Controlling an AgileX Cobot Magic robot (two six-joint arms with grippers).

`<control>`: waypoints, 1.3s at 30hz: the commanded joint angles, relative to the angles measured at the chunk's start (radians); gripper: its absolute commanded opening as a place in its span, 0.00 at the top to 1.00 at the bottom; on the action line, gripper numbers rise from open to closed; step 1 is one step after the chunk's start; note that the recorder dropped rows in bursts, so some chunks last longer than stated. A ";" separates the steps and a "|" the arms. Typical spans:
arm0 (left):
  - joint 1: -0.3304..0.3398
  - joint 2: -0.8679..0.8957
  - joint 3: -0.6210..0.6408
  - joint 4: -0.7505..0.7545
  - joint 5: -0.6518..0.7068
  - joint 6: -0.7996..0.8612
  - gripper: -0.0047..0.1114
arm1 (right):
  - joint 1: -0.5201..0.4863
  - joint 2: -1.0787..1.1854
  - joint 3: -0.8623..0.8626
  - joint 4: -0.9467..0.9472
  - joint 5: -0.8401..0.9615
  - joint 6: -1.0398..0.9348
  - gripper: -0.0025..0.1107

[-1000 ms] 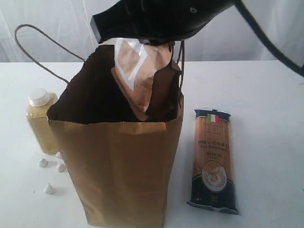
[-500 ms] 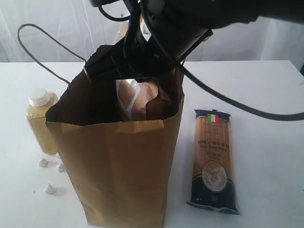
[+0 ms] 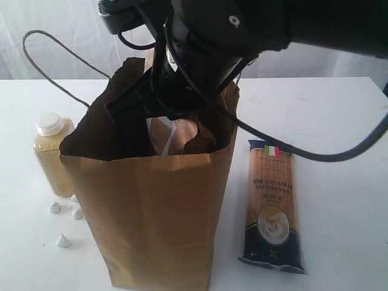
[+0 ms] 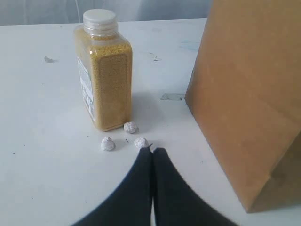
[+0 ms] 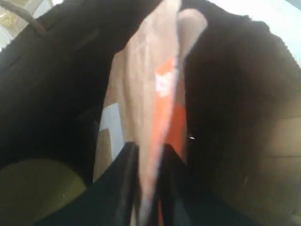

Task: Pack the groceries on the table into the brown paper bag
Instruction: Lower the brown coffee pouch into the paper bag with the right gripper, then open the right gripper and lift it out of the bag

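Observation:
The tall brown paper bag (image 3: 157,212) stands open in the middle of the table (image 3: 339,121). My right gripper (image 5: 149,150) is down inside its mouth, shut on the top edge of the brown orange-labelled pouch (image 5: 155,94), which hangs into the dark bag; the pouch (image 3: 176,134) shows just under the arm. A yellow round lid (image 5: 37,188) lies deep in the bag. The yellow-grain bottle (image 3: 51,154) stands left of the bag. The dark-blue spaghetti packet (image 3: 271,206) lies flat to its right. My left gripper (image 4: 152,151) is shut and empty, low over the table near the bottle (image 4: 104,70) and bag wall (image 4: 254,94).
Several small white foil-wrapped sweets (image 4: 107,143) lie on the table by the bottle's base, one just off my left fingertips. The bag's cord handle (image 3: 48,42) loops up at the back left. The can and carton are out of view.
The right arm has come down over the bag, lowering the pouch from above the rim to inside the bag. The bottle, spaghetti packet and left gripper stay put.

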 commanded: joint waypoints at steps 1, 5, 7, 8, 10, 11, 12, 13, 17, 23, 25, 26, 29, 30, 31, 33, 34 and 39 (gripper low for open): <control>0.001 -0.004 0.005 -0.008 0.004 0.000 0.96 | -0.002 -0.007 -0.012 -0.002 0.008 -0.015 0.58; 0.001 -0.004 0.005 -0.008 0.004 0.000 0.96 | -0.002 -0.010 -0.012 0.001 0.015 -0.014 0.33; 0.001 -0.004 0.005 -0.008 0.004 0.000 0.96 | -0.002 -0.012 -0.012 0.008 0.015 -0.014 0.31; 0.001 -0.004 0.005 -0.008 0.004 0.000 0.96 | -0.002 -0.018 -0.012 0.017 0.015 -0.014 0.32; 0.001 -0.004 0.005 -0.008 0.004 0.000 0.96 | -0.002 -0.024 -0.012 0.024 0.015 -0.014 0.32; 0.001 -0.004 0.005 -0.008 0.004 0.000 0.96 | -0.002 -0.029 -0.012 0.024 0.015 -0.014 0.33; 0.001 -0.004 0.005 -0.008 0.004 0.000 0.96 | -0.002 -0.034 -0.012 0.029 0.015 -0.014 0.33; 0.001 -0.004 0.005 -0.008 0.004 0.000 0.96 | -0.002 -0.043 -0.012 0.032 0.016 -0.014 0.33; 0.001 -0.004 0.005 -0.008 0.004 0.000 0.96 | 0.007 -0.071 -0.012 0.044 0.018 -0.017 0.33; 0.001 -0.004 0.005 -0.008 0.004 0.000 0.96 | 0.055 -0.140 -0.012 0.042 0.018 -0.048 0.34; 0.001 -0.004 0.005 -0.008 0.004 0.000 0.96 | 0.081 -0.164 -0.012 0.042 0.016 -0.059 0.36; 0.001 -0.004 0.005 -0.008 0.004 0.000 0.96 | 0.096 -0.177 -0.012 0.042 0.012 -0.066 0.37; 0.001 -0.004 0.005 -0.008 0.004 0.000 0.96 | 0.146 -0.219 -0.012 0.042 -0.020 -0.073 0.40; 0.001 -0.004 0.005 -0.008 0.004 0.000 0.96 | 0.165 -0.230 -0.012 0.042 -0.034 -0.073 0.40; 0.001 -0.004 0.005 -0.008 0.004 0.000 0.96 | 0.185 -0.243 -0.012 0.042 -0.052 -0.073 0.40; 0.001 -0.004 0.005 -0.008 0.004 0.000 0.96 | 0.223 -0.269 -0.012 0.042 -0.092 -0.073 0.40; 0.001 -0.004 0.005 -0.008 0.004 0.000 0.96 | 0.245 -0.280 -0.012 0.042 -0.109 -0.073 0.40; 0.001 -0.004 0.005 -0.008 0.004 0.000 0.96 | 0.324 -0.317 -0.012 0.042 -0.124 -0.073 0.40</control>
